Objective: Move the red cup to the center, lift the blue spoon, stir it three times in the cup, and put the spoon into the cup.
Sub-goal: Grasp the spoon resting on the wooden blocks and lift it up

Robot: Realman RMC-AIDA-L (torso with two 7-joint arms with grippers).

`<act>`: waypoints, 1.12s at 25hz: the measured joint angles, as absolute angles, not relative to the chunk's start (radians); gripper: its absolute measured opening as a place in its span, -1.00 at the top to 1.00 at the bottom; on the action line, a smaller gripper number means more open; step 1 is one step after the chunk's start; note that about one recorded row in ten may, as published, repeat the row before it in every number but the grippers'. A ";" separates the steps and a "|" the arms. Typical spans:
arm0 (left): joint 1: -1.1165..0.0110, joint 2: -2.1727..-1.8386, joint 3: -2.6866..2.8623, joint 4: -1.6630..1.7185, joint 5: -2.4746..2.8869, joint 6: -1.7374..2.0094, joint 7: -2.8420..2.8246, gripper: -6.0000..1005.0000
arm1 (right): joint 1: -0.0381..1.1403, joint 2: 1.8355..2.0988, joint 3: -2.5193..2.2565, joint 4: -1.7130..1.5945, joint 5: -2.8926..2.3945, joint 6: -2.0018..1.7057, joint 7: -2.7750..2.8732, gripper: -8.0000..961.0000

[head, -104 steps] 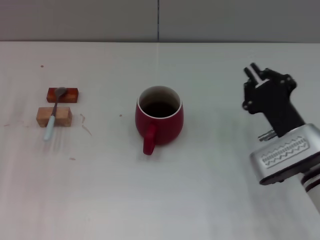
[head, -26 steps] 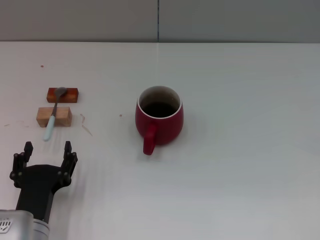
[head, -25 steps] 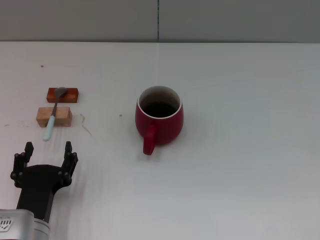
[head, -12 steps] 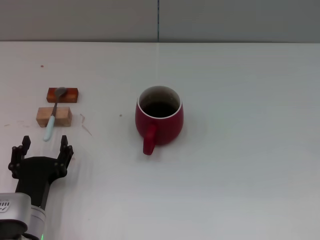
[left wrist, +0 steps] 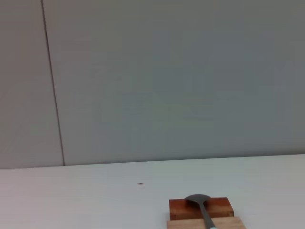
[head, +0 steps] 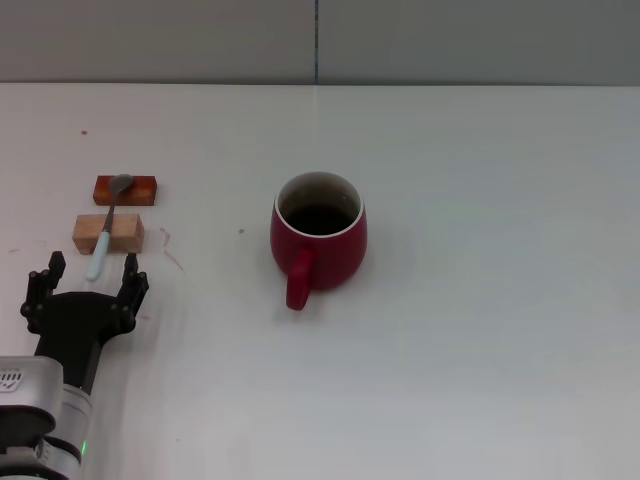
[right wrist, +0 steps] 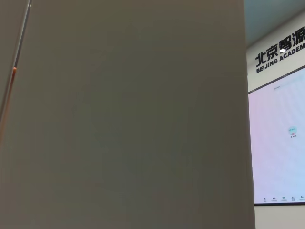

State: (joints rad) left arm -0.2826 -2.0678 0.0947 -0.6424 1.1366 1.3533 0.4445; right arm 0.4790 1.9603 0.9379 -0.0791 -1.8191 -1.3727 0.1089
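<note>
Head view: the red cup (head: 318, 237) stands upright near the middle of the bench (head: 480, 330), handle towards the robot, so the centring step looks done. Its inside is dark; I cannot tell whether it holds any liquid, and no spoon is in it. The step in hand is reaching for the blue spoon (head: 106, 228), which lies across the reddish block (head: 126, 189) and the tan block (head: 108, 233), well apart from the cup on the robot's left. The left gripper (head: 88, 278) hovers just short of the handle tip, fingers spread and released. Next it should advance, straddle the handle and clench.

Left wrist view: spoon bowl and both blocks lie straight ahead.

Right wrist view: a grey panel, with a lit screen and a wall sign at the right; right gripper unseen
</note>
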 joint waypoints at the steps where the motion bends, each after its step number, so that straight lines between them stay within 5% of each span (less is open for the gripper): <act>1: -0.283 -2.068 0.095 -0.642 1.137 1.353 0.445 -0.57 | 0.479 1.960 0.938 -0.079 -1.819 -1.373 0.109 -0.13; 28: -0.330 -2.069 0.084 -0.585 1.136 1.287 0.407 -0.56 | 0.472 1.970 0.937 -0.086 -1.819 -1.404 0.109 -0.13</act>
